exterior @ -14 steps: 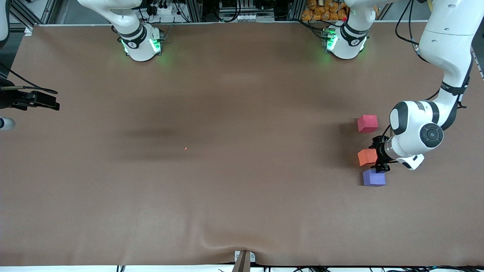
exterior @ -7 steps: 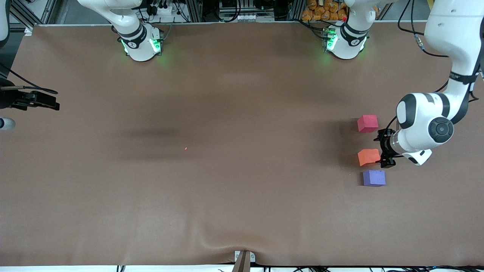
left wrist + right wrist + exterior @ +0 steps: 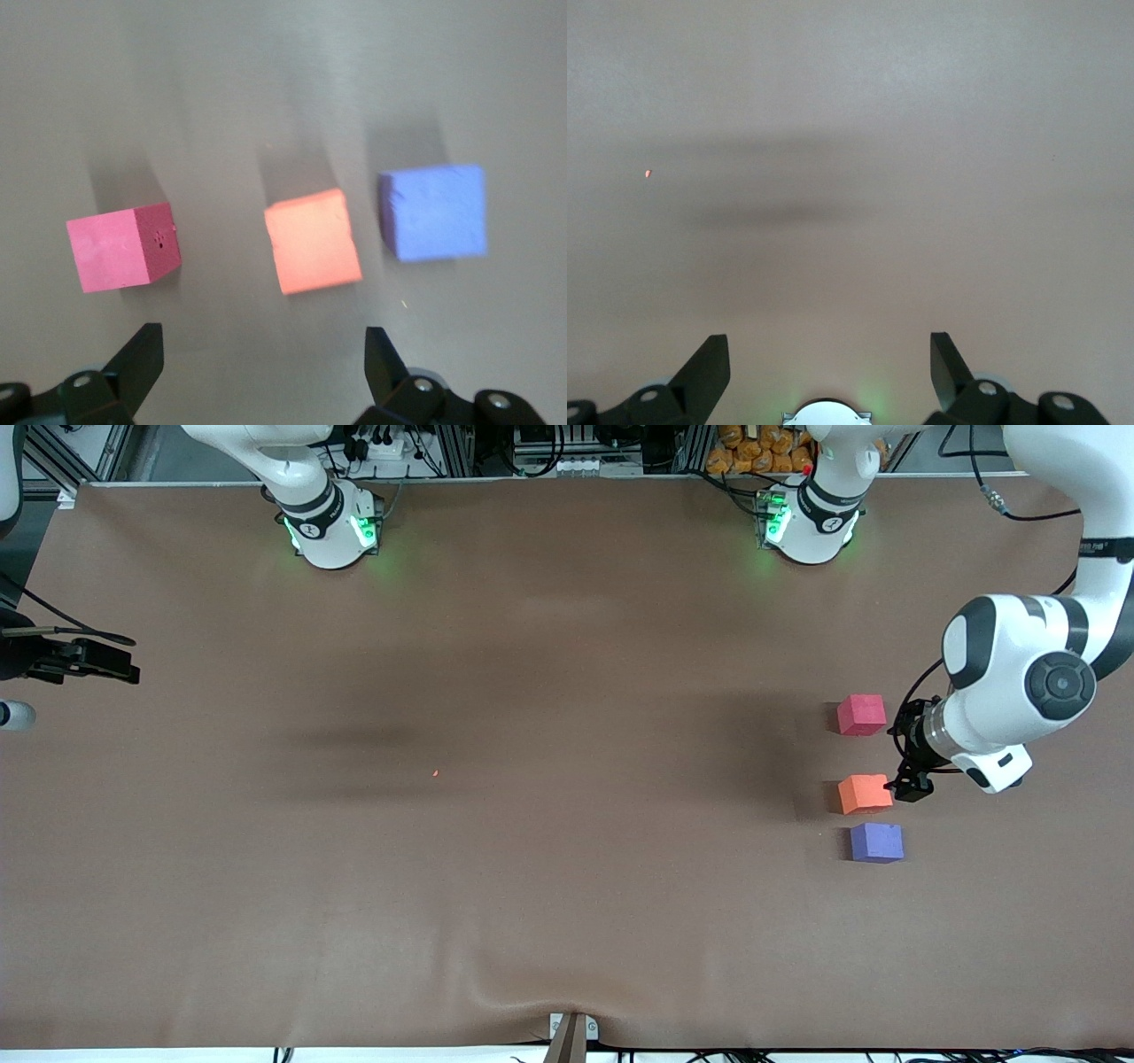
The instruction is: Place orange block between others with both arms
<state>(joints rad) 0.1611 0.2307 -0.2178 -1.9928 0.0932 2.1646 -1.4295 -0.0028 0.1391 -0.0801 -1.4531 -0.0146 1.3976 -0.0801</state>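
Observation:
Three cubes stand in a row near the left arm's end of the table. The orange block (image 3: 865,794) (image 3: 312,241) sits between the others: the pinkish-red cube (image 3: 861,715) (image 3: 124,248) farther from the front camera and the purple-blue cube (image 3: 876,842) (image 3: 434,212) nearer to it. It touches neither. My left gripper (image 3: 904,757) (image 3: 264,354) hovers open beside the orange block, toward the left arm's end, with nothing between its fingers. My right gripper (image 3: 830,354) is open and empty, high over bare table by its own base; the right arm waits.
A tiny orange speck (image 3: 435,773) (image 3: 648,173) lies mid-table. A black device (image 3: 71,660) juts in at the right arm's end. The brown cloth bulges by a bracket (image 3: 571,1029) at the edge nearest the front camera. The right arm's base (image 3: 826,413) glows green.
The left gripper has risen, mostly straight up, from the orange block, leaving it standing free. The cubes and the right arm have not moved.

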